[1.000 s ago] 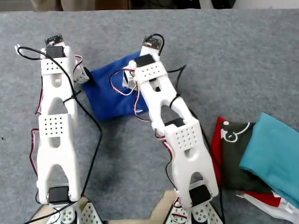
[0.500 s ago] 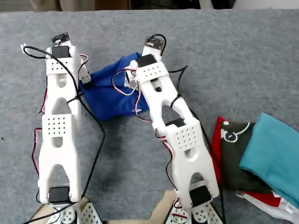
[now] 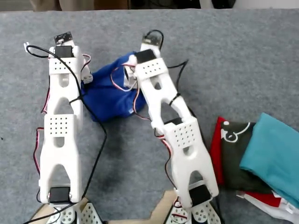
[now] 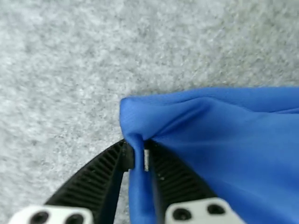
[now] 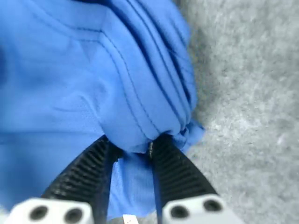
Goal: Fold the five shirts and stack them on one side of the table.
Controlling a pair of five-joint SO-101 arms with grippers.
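A blue shirt [image 3: 108, 93] lies bunched on the grey table between the two arms in the high view. My left gripper [image 4: 139, 156] is shut on a pinched corner of the blue shirt [image 4: 224, 135], at the shirt's left edge [image 3: 87, 79]. My right gripper [image 5: 132, 149] is shut on a gathered fold of the blue shirt [image 5: 70, 84], at the shirt's right side under the arm [image 3: 133, 74]. A pile of other shirts sits at the table's right: a teal one [image 3: 273, 154] on top of a black one [image 3: 233, 154], with a red one [image 3: 216, 144] beneath.
Grey carpet-like table surface [image 3: 243, 60] stretches open behind and to the right of the arms. A white garment edge [image 3: 271, 210] pokes out under the pile at the lower right. Loose cables [image 3: 93, 135] hang along both arms.
The grippers are slightly closer together, the right one having moved toward the left one and the far side, and the blue shirt has bunched up between them, its flat shape now crumpled.
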